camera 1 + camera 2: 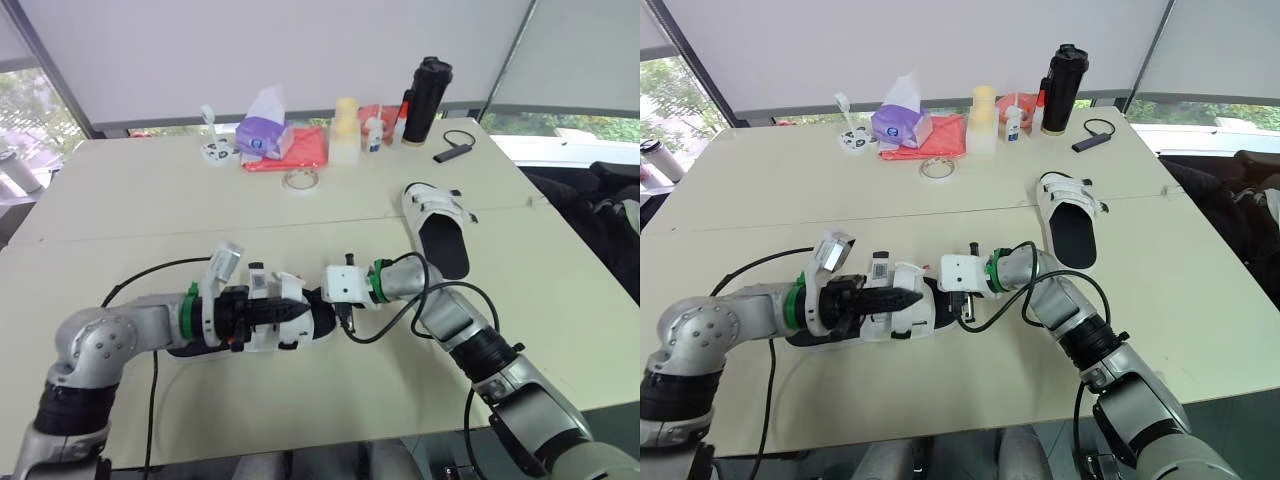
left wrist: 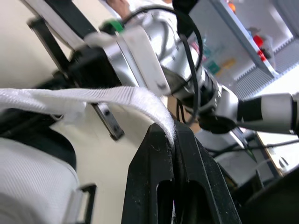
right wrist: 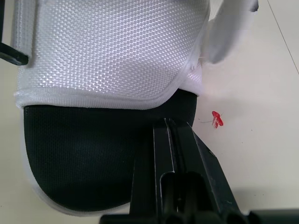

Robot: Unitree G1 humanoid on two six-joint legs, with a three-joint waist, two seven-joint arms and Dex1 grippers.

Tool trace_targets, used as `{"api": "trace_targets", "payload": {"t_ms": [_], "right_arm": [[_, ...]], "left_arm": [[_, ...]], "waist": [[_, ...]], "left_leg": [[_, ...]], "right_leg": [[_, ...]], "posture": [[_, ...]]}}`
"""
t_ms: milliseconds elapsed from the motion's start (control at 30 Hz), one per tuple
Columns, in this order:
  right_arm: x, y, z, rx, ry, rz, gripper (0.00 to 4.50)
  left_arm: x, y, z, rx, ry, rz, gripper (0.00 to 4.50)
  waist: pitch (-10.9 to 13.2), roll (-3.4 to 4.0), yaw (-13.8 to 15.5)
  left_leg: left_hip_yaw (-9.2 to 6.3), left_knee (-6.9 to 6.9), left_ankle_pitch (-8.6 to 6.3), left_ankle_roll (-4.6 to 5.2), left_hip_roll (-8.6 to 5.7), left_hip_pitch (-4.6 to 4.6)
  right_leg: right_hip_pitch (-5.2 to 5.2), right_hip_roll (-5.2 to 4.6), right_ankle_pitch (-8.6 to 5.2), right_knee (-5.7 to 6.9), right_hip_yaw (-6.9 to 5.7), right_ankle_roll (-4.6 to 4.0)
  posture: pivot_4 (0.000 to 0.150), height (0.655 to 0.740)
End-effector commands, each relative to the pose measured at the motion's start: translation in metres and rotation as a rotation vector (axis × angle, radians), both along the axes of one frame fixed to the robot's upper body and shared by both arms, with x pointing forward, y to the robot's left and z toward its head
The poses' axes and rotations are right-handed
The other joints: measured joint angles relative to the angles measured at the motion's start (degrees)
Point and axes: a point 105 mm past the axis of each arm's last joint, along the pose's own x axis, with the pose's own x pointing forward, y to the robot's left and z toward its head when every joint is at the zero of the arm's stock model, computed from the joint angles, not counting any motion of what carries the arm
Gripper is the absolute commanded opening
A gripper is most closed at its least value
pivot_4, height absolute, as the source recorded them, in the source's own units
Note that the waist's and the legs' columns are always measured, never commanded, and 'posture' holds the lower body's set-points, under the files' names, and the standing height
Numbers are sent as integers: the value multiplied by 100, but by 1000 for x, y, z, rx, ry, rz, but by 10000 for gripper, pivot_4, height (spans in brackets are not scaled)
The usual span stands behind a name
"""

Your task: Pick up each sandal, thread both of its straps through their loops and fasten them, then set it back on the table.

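Near sandal [image 3: 107,51] in left claw [image 1: 912,297], right claw [image 1: 342,320] empty; second sandal [image 1: 437,225] apart.

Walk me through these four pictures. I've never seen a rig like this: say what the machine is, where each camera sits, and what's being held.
This is a humanoid robot with two arms, each ending in two black fingers. The two wide pictures come from cameras on its head, looking down at a table. The close-ups come from a camera on each wrist. The left fingers are shut on a white strap of the near sandal; the right fingers are shut, empty, at its black sole. A second sandal lies farther back, with a tissue box, tape roll and black bottle.
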Motion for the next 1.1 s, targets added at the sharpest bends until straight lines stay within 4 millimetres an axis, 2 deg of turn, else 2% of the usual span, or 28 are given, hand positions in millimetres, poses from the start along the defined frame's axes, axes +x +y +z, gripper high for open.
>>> {"api": "trace_targets", "payload": {"t_ms": [33,233,600,800,967,1100], "right_arm": [[-2,-3,-15,-45,39,-17,0],[-3,-3,-15,-47,38,-17,0],[-3,-5,-16,-51,40,-23,0],[-4,-3,-16,-51,40,-18,0],[-5,-4,-17,-53,40,-17,0],[-5,-5,-17,-54,41,-18,0]], "left_arm": [[21,-2,0,24,-68,74,296],[35,1,-11,25,-56,96,296],[20,7,-15,-87,165,53,296],[9,3,-26,-17,132,47,296],[5,1,-21,-22,110,19,296],[2,0,-26,40,47,16,296]], "waist": [[-2,-4,-2],[-1,-4,-22],[-1,-4,-23],[-1,-4,-22],[-1,-4,-18],[-1,-4,-20]], "left_leg": [[-2,1,1,-2,1,0],[4,-6,1,-3,1,1],[0,-4,2,-3,1,1],[1,-4,1,-3,1,1],[1,-4,1,-3,1,1],[3,-4,1,-3,1,1]], "right_leg": [[2,3,1,0,-1,-1],[-3,3,-1,-1,1,1],[-1,3,-2,0,1,4],[1,2,-2,0,1,4],[1,2,-2,-1,2,3],[1,2,-2,-1,2,3]], "posture": [[1500,7400],[1500,7400],[1500,7400],[1500,7400],[1500,7400],[1500,7400]]}}
